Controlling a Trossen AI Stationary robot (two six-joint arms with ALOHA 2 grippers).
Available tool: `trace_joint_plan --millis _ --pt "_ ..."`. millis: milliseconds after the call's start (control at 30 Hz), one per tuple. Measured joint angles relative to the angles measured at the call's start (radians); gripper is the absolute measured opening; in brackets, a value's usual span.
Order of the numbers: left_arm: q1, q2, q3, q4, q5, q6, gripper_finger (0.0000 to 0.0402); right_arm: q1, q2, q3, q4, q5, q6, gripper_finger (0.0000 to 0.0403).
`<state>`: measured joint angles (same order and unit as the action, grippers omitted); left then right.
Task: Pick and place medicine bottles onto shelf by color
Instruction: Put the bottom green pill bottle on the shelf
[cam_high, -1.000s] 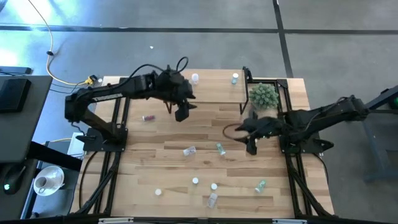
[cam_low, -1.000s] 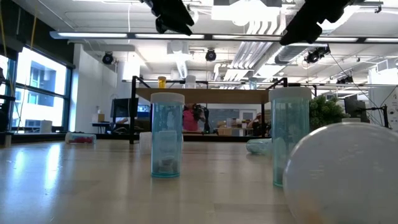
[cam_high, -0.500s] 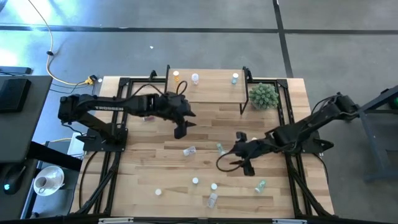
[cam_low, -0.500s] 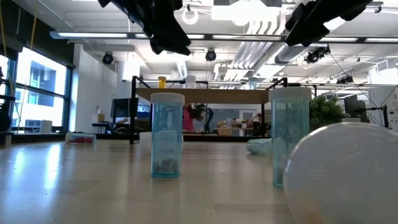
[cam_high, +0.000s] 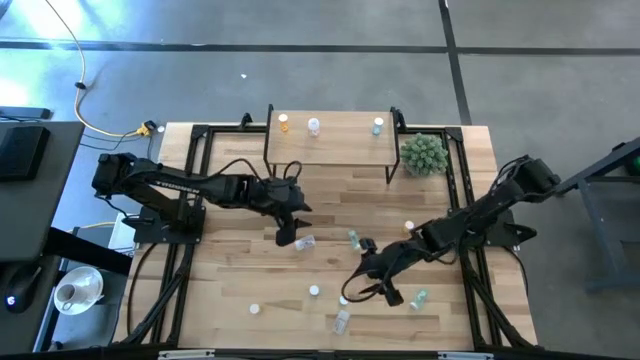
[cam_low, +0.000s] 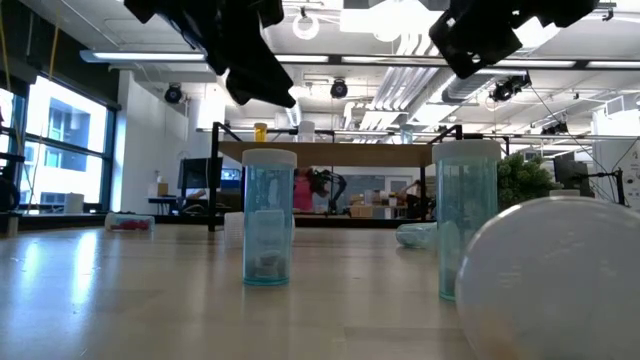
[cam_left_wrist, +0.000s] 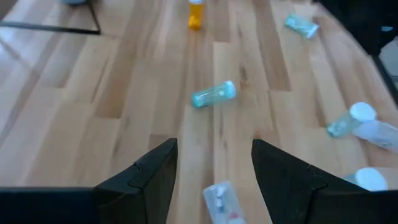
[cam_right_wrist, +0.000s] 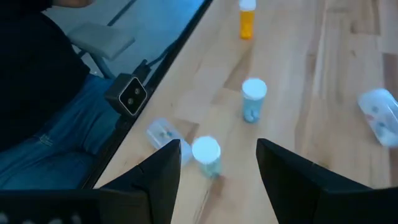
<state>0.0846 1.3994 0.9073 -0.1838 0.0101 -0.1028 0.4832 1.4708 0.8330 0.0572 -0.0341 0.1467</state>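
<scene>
The shelf (cam_high: 326, 146) stands at the table's far edge with three upright bottles on it: orange (cam_high: 284, 124), pale (cam_high: 314, 126) and blue (cam_high: 377, 126). Several more medicine bottles are scattered over the tabletop. My left gripper (cam_high: 290, 236) (cam_left_wrist: 214, 149) hangs open just above a clear pinkish bottle (cam_left_wrist: 221, 200) (cam_high: 305, 242) lying on its side; a blue-green bottle (cam_left_wrist: 214, 94) lies beyond it. My right gripper (cam_high: 385, 290) (cam_right_wrist: 217, 149) is open above the near middle of the table. An upright white-capped blue bottle (cam_right_wrist: 206, 154) stands just ahead of its fingers, and another (cam_right_wrist: 253, 98) stands farther on.
A spiky green plant ball (cam_high: 424, 153) sits right of the shelf. A green bottle (cam_high: 420, 297) lies near my right gripper, an orange one (cam_high: 408, 230) farther back. Black frame rails (cam_high: 190, 180) border the table. A person in jeans (cam_right_wrist: 56, 155) sits past the table's edge.
Both grippers have come down and toward the table's near edge. The left has moved from in front of the shelf to over the clear pinkish bottle. The right has also shifted toward the table's left and turned at the wrist. No bottle has moved.
</scene>
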Motion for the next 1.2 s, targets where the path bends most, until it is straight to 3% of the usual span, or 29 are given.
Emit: trace_joint_plan --millis 433,1200 --pt "-0.022 0.000 0.000 0.004 0.000 -0.010 0.0197 0.029 0.202 0.000 0.245 -0.027 -0.043 0.0200" --pt "-0.022 0.000 0.000 0.002 0.000 -0.010 0.0197 0.041 0.323 0.000 0.340 0.012 -0.077 0.0200"
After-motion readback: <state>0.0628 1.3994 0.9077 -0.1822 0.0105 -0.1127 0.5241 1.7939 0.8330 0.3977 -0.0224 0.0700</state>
